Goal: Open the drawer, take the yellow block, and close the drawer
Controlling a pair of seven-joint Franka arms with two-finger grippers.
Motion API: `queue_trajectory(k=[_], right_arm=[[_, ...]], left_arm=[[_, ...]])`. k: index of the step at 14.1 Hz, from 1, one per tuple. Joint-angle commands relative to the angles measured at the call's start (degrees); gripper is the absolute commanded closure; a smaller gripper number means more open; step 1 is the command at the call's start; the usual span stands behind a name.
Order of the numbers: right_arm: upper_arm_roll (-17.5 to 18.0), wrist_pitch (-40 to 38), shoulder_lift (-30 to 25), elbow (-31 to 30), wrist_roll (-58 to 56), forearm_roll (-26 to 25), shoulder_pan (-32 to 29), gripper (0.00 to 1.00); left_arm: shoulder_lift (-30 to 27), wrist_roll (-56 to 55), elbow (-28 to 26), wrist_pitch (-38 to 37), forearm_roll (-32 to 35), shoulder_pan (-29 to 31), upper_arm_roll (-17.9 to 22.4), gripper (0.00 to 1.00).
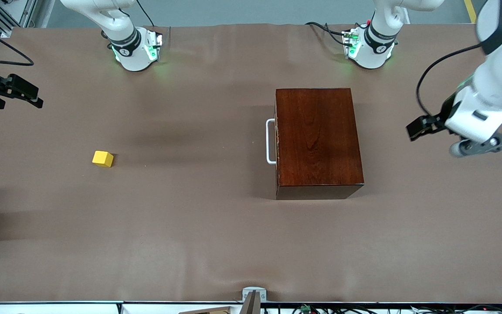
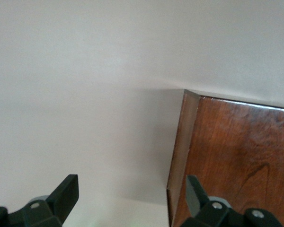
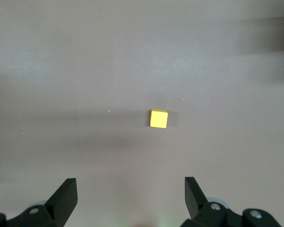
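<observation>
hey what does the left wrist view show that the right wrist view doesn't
Only the left wrist view shows the dark wooden box, a corner of it under the open left gripper. Only the right wrist view shows the yellow block, lying on the table ahead of the open right gripper. Both show the brown table cover and a pair of spread black fingers, holding nothing.

Glossy reddish-brown wooden box (image 1: 317, 138), smooth white bar handle (image 1: 269, 141), matt brown table cloth (image 1: 190, 218)
</observation>
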Motion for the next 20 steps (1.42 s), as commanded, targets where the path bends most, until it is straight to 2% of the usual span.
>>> queue_trajectory(k=[1,7,10,13,15,17,18,20], right_arm=[[0.3,-0.2,-0.6,-0.5,0.1,-0.6,-0.4,0.00],[0.3,-0.2,-0.6,-0.5,0.1,-0.6,-0.4,0.00],[0.3,-0.2,-0.5,-0.5,0.1,-0.6,-0.4,0.00],[0.2,-0.2,-0.5,-0.5,0.1,-0.6,-0.4,0.00],[0.2,-0.2,-0.5,-0.5,0.1,-0.6,-0.5,0.00],[0.2,-0.2,-0.5,-0.5,0.1,-0.6,-0.5,0.00],[0.2,-0.2,-0.5,-0.5,0.1,-0.6,-0.6,0.00],[0.2,-0.2,-0.5,-0.5,0.1,-0.6,-0.9,0.00]], left_arm=[[-3.1,2.4,-2.6,0.7,-2.6,2.3,-0.7,0.00],[-4.2,6.0,-1.1,-1.0,-2.7,2.9,0.0,0.00],[-5.7,11.7,-2.2,-2.0,-2.7,6.9,-0.8,0.00],[-7.4,12.3,-5.2,-2.0,-2.6,14.5,-8.3,0.00],[-9.2,12.3,-7.6,-1.7,-2.5,16.1,-10.3,0.00],[-10.6,11.4,-9.0,-1.6,-2.1,19.0,-14.7,0.00],[-11.1,11.2,-9.4,-1.6,-2.1,20.3,-16.2,0.00],[-11.4,11.2,-9.4,-1.9,-2.1,20.5,-16.5,0.00]])
